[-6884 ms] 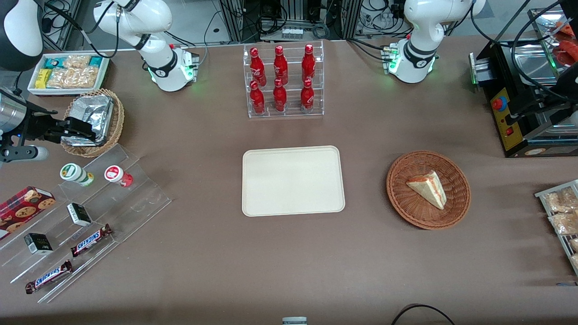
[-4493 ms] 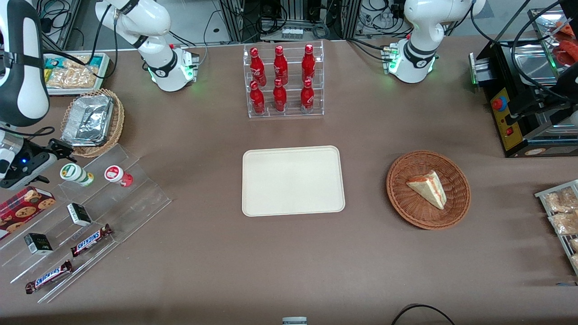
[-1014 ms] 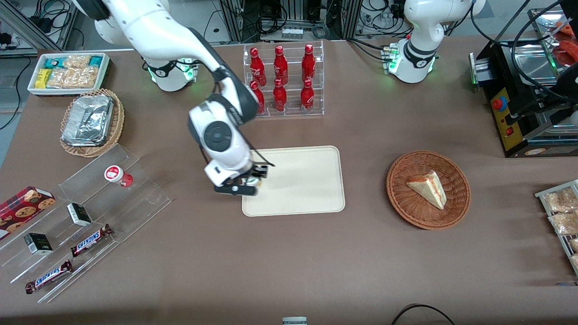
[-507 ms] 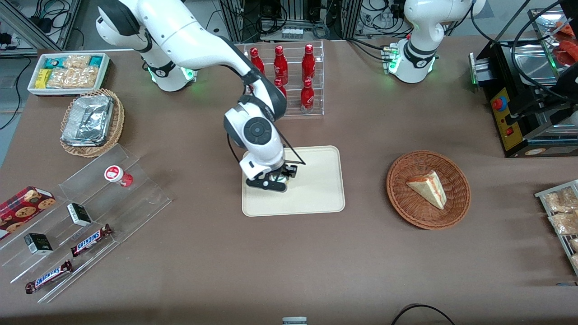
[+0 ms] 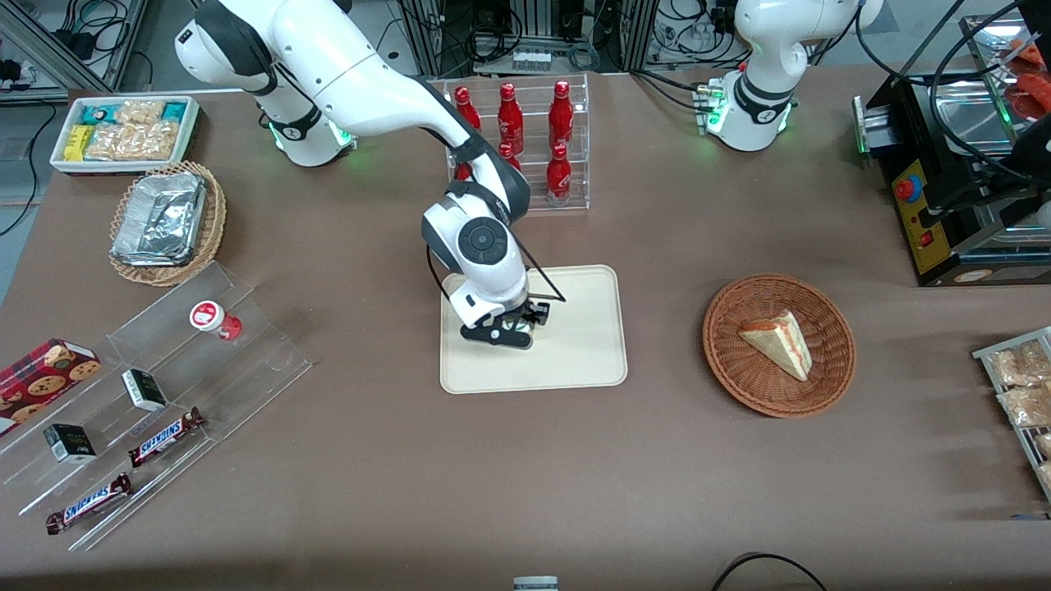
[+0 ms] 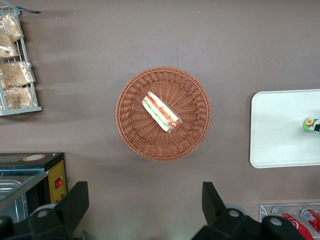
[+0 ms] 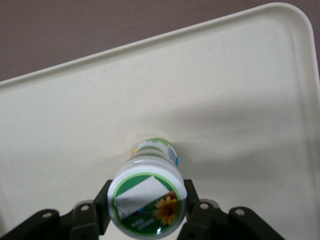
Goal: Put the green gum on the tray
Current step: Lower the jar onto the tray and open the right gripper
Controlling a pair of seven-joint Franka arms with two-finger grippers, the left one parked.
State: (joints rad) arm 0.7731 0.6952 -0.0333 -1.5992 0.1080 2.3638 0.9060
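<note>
1. Green gum [image 7: 148, 201] upright, clamped at the lid between gripper [image 7: 148, 210] fingers [image 7: 197, 212].
2. Gripper sits over the tray [image 5: 575, 361].
3. Bottle base at tray surface; contact unclear.

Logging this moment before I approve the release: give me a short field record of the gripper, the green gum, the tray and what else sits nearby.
gripper: over the tray, fingers closed on the green gum's lid
green gum: upright between the fingers, base at or just above the tray surface; contact cannot be told
tray: cream, flat on the table, holds nothing but the gum
red gum: on the clear stepped rack, toward the working arm's end
wicker basket: holds a sandwich wedge, toward the parked arm's end
task state: gum not yet released
</note>
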